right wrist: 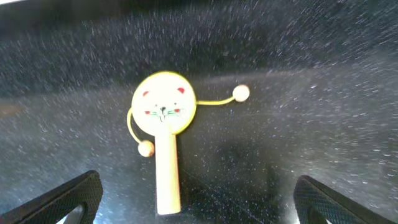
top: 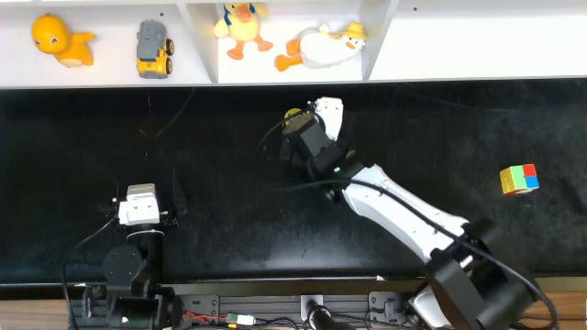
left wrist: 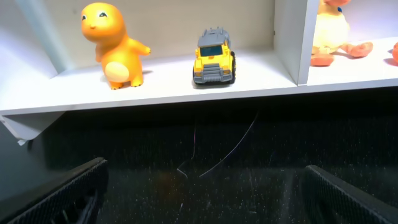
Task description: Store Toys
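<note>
A cat-faced hand drum (right wrist: 163, 112) with two beaded cords was seen lying flat on the black table (right wrist: 311, 124), near the shelf (top: 202, 37). The right gripper (right wrist: 196, 186) was held over it, fingers spread wide and clear of it. The left gripper (left wrist: 205, 171) was likewise spread, faced toward an orange figure (left wrist: 112, 45) and a yellow truck (left wrist: 214, 57) stood in one compartment. A coloured cube (top: 519, 179) was set well apart.

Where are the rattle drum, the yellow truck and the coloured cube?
rattle drum (right wrist: 164, 106), right wrist view, on its round face.
yellow truck (left wrist: 214, 59), left wrist view, on its bonnet.
coloured cube (top: 519, 179), top view, on its top face.
</note>
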